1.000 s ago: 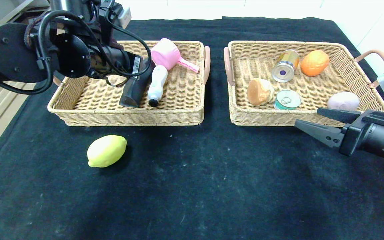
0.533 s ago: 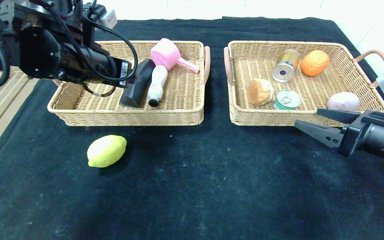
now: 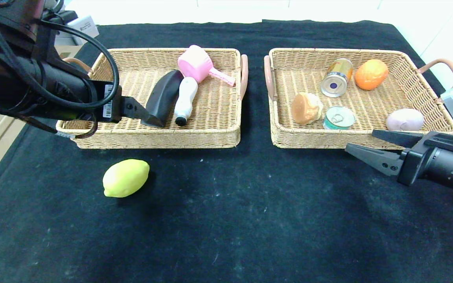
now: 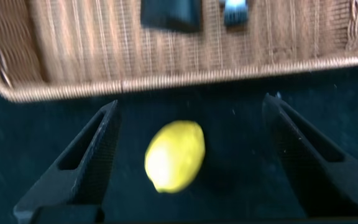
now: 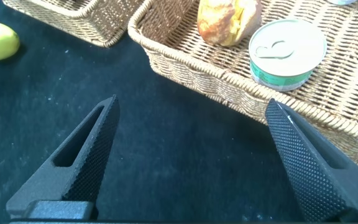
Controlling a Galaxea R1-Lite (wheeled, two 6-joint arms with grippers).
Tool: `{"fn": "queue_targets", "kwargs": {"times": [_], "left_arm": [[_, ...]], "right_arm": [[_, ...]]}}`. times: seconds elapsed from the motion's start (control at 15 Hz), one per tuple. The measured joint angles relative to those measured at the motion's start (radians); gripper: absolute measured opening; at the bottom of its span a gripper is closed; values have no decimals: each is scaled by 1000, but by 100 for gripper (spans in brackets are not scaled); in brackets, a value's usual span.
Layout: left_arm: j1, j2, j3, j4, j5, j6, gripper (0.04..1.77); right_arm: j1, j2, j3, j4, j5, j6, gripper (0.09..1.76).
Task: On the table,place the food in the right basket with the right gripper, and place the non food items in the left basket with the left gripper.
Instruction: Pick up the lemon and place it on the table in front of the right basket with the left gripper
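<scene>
— Pulled back from over the left basket (image 3: 155,135), the left gripper (image 3: 138,113) now hangs at its near-left rim, jaws spread, nothing held.

— And the load?

— 1 flat black pouch (image 3: 162,97) and 1 white bottle (image 3: 185,100) lie on the tan weave. The smooth yellow lemon (image 3: 126,178) sits on the linty black table (image 3: 250,220).

— The right gripper (image 3: 372,146)?

— Level, splayed wide, empty, before the right basket (image 3: 309,137).

Lemon (image 3: 126,178) alone on open table (image 3: 250,220); left basket (image 3: 155,138) front wall just behind it.
</scene>
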Motion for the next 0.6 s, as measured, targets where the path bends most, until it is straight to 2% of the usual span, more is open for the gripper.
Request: {"fn": "queue_targets", "kwargs": {"times": [0.13,0.27,0.47,0.6], "left_arm": [[-7,-24,29,66,-7,-48,166],[-6,-42,90,78,-21,-59,167],[9,-59,206,70,-56,-82,169],[51,-58,254,16,-97,-83,169]], "right_arm": [[1,2,1,0,0,-1,171],[1,3,1,-1,0,-1,171],[3,4,3,-1,0,-2,171],[3,4,3,-1,0,-2,171]]}}
